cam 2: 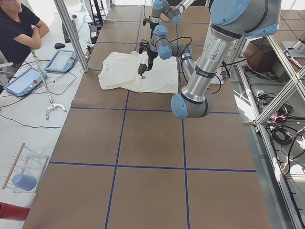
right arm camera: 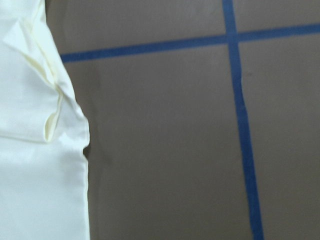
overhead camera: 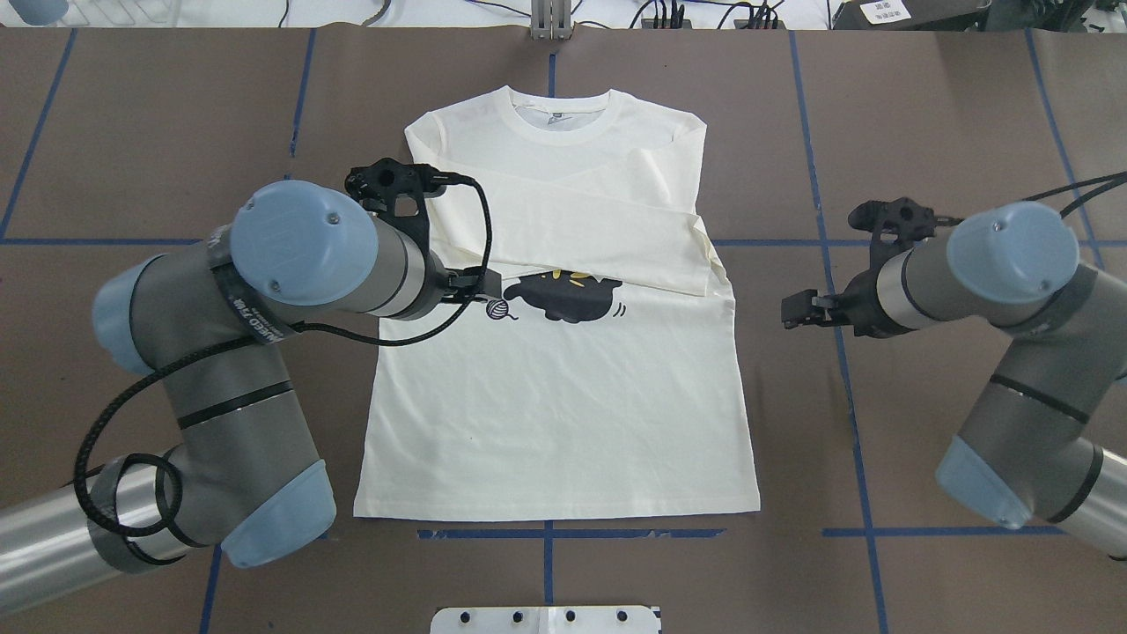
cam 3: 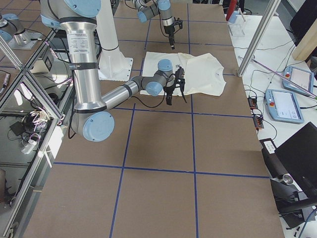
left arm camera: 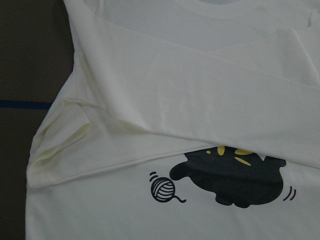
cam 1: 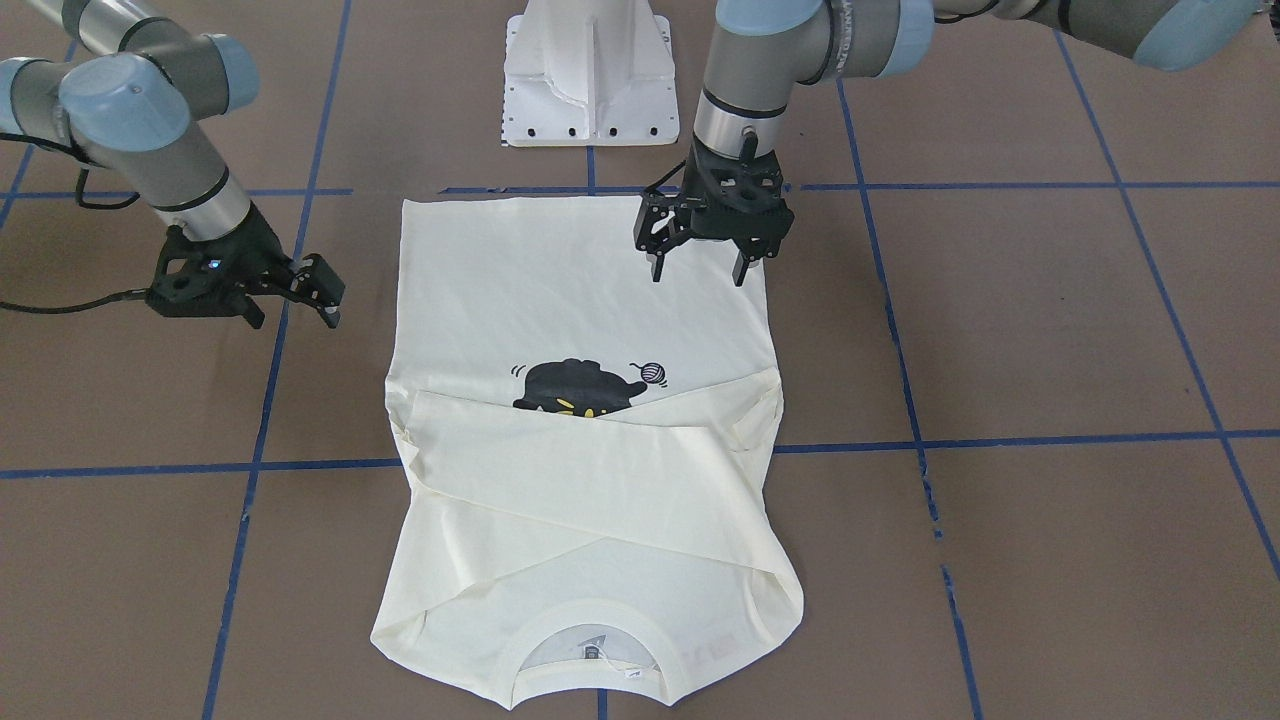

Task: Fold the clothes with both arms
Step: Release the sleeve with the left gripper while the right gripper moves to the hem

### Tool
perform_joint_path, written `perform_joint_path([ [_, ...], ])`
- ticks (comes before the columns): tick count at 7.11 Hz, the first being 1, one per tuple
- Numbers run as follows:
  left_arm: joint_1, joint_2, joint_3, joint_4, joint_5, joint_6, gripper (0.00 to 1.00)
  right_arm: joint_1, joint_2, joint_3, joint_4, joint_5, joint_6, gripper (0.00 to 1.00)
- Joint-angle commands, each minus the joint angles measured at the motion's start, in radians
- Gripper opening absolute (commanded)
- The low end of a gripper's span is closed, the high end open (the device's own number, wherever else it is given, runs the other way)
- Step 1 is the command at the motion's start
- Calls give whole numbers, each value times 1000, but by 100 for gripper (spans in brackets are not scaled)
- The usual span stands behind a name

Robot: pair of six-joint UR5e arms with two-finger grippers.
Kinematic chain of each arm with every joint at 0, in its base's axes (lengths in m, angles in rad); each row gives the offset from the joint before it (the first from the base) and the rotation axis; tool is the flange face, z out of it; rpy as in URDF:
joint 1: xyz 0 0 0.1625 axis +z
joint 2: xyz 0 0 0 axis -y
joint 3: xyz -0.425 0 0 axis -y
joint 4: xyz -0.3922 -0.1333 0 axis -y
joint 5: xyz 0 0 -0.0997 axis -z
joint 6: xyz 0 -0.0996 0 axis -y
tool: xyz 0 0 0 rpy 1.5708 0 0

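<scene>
A cream shirt (overhead camera: 563, 414) is spread flat on the brown table (overhead camera: 880, 132), print side up, with its collar (overhead camera: 563, 110) turned away from the robot and its hem laid toward the white base (cam 1: 588, 80). Both sleeves (cam 1: 600, 470) are folded in across the chest and crossed over each other. The upper part of the black cat print (overhead camera: 563, 298) is covered by the lower sleeve edge. The yarn ball (overhead camera: 499, 308) beside the cat is left uncovered.

The left hand (cam 1: 698, 270) is held above the shirt on the robot's left side, pointing downward. Its fingers are spread apart and nothing is gripped between them. In its wrist view the cat, the yarn ball and the folded sleeve are seen from above.

The right hand (cam 1: 293, 318) is held over bare table just beside the shirt's right edge, clear of the cloth. Its fingers are likewise parted and empty. The table is marked by blue lines (overhead camera: 546, 534) in a grid.
</scene>
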Motion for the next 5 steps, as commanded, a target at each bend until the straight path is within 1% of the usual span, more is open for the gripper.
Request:
perform_joint_path([
  [1,-5,31,-28,5,-28,9,100,-180,-24,59,3,-79,181,100],
  [3,-5,33,-31,5,-29,3,100,-283,-48,102,2,-105,209,100],
  [4,-5,43,-37,5,-31,0,100,-350,-47,110,0,-161,249,100],
  [5,-4,57,-37,3,-37,-2,100,-372,-39,113,-49,-194,255,100],
])
